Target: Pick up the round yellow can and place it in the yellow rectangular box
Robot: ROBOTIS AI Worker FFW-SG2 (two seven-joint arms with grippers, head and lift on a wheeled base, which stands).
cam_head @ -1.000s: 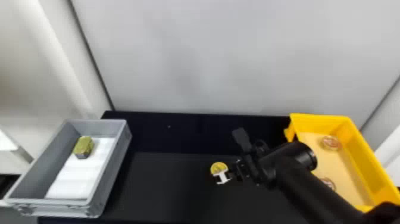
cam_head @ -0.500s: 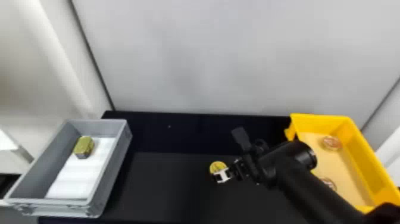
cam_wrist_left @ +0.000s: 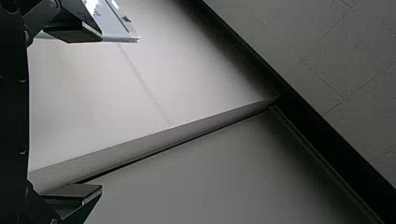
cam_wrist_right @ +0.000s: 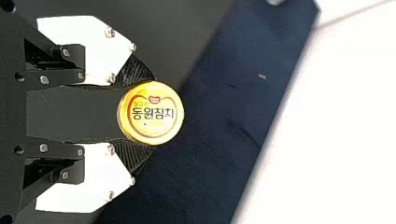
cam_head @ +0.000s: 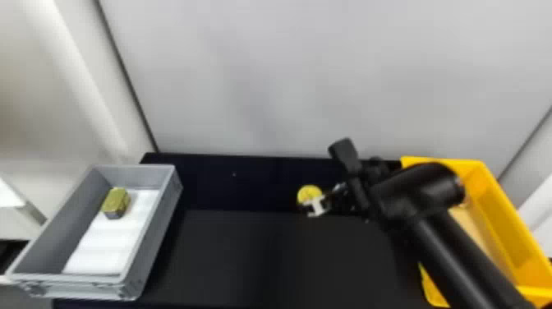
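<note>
The black worktop [cam_head: 230, 254] lay below your right fingers [cam_head: 316, 206], clamped on the can [cam_head: 309, 192] left of the box [cam_head: 503, 213]; your left fingers [cam_wrist_left: 77, 191] stood apart.

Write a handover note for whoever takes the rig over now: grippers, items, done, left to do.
Right gripper: closed on the round yellow can, one finger against each side of it.
Left gripper: open, nothing between its fingers, pointed at plain pale panels.
Destination: the yellow rectangular box stands at the robot's right, with the right arm crossing in front of part of it.
Done: the can is grasped.
Left: carry it right to the box, lower it in, release. The can is not in the box yet.
</note>
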